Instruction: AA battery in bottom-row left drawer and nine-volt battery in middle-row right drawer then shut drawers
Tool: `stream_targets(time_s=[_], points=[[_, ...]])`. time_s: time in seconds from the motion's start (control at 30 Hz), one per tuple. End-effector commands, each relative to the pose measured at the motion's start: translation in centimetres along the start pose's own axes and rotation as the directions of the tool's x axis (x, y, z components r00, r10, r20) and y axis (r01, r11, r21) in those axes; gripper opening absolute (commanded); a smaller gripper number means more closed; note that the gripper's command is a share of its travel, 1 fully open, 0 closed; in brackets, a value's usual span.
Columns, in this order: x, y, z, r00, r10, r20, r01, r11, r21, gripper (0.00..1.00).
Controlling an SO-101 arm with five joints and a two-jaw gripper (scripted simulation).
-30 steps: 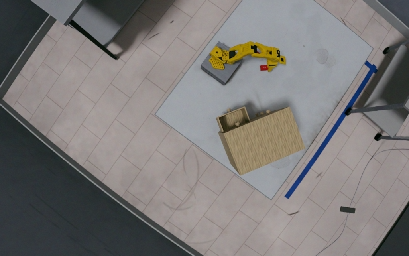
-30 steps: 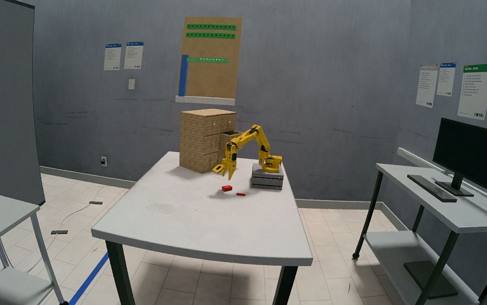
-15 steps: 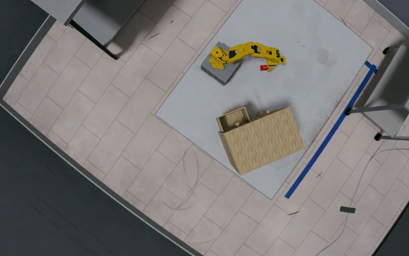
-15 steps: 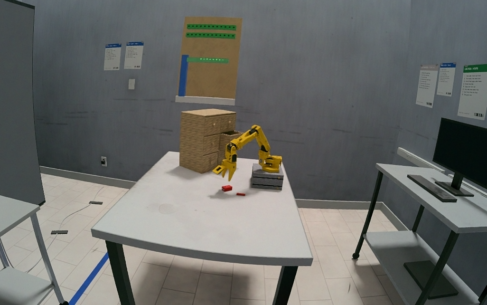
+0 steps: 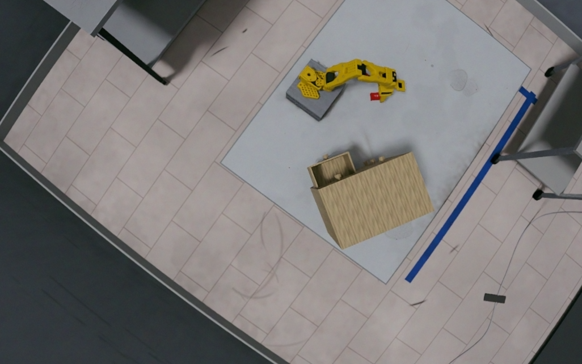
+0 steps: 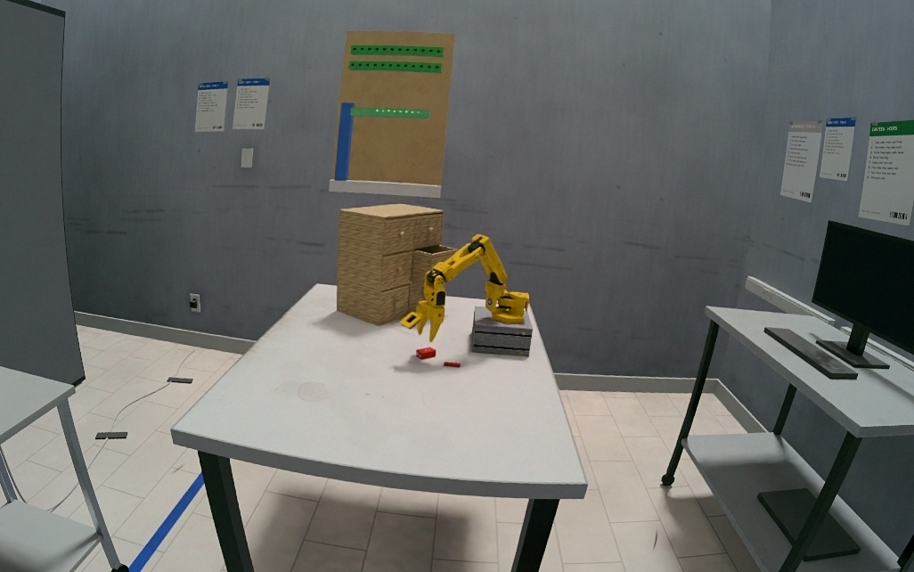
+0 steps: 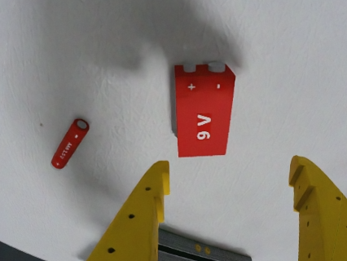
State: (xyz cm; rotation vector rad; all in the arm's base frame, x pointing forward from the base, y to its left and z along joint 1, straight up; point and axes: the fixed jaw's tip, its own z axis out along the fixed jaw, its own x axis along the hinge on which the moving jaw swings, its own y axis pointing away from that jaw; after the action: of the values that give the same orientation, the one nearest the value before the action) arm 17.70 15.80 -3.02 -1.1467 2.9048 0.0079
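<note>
We see our yellow gripper [image 5: 382, 98] [image 6: 426, 334] [image 7: 230, 171] partly open, holding nothing, above the boxy red nine-volt battery [image 5: 375, 96] [image 6: 426, 352] [image 7: 204, 110] on the table [image 5: 266, 159] [image 6: 377, 418] [image 7: 265, 122]; near that lies a slim red cylindrical battery [image 6: 452, 363] [image 7: 70, 143]. Beyond, our wooden chest [image 5: 373, 201] [image 6: 360, 263] has its middle-row right drawer [image 5: 351, 162] [image 6: 423, 260] open.

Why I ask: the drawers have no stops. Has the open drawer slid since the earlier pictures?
No, neither in nor out: from above, the open drawer juts from the chest as far as before.
</note>
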Motion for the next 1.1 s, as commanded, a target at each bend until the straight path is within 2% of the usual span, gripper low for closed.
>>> stream_targets(time_s=[0.0,0.3,0.43,0.87,1.0,1.07], points=[[0.5,0.2,0.5,1.000,-0.012,-0.021,0.012,1.000,-0.002,0.30],[0.5,0.2,0.5,1.000,-0.012,-0.021,0.012,1.000,-0.002,0.30],[0.3,0.2,1.7,1.000,-0.012,-0.021,0.012,1.000,-0.002,0.30],[0.3,0.2,1.7,1.000,-0.012,-0.021,0.012,1.000,-0.002,0.30],[0.2,0.1,3.0,1.000,-0.012,-0.021,0.012,1.000,-0.002,0.30],[0.2,0.1,3.0,1.000,-0.012,-0.021,0.012,1.000,-0.002,0.30]])
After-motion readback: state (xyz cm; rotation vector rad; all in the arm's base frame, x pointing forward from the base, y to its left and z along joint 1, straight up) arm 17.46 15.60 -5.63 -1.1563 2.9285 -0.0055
